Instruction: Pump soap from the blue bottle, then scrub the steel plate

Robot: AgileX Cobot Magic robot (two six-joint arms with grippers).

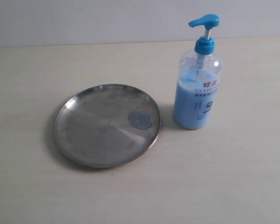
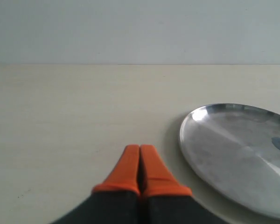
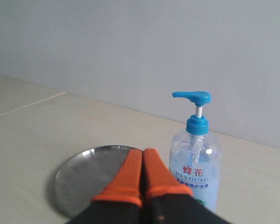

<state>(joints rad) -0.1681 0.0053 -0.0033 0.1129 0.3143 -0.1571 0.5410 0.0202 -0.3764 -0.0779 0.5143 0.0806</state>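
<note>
A small pale blue blob of soap (image 1: 140, 120) sits on the steel plate (image 1: 98, 126), close to the rim on the side nearest the blue bottle (image 1: 198, 88). The plate lies flat on the pale bench (image 1: 233, 186), its grey surface scuffed. The bottle stands upright just beside it, apart from the rim. It is a little over half full of light blue liquid, and its bright blue pump head (image 1: 204, 21) is up. Seen from the left wrist, the left fingers (image 2: 128, 168), tipped in orange, are pressed together with nothing between them. The plate lies beyond their tips and off to one side, near but not touching, and the soap blob is on the part of the plate farthest from them. Seen from the right wrist, the right fingers (image 3: 128, 175) are likewise pressed together and hold nothing. The plate and the bottle both lie ahead of them, the bottle to one side of the tips and the plate to the other. A plain grey wall (image 1: 84, 18) rises behind the bench. Neither pair of fingers shows in the exterior view.
</note>
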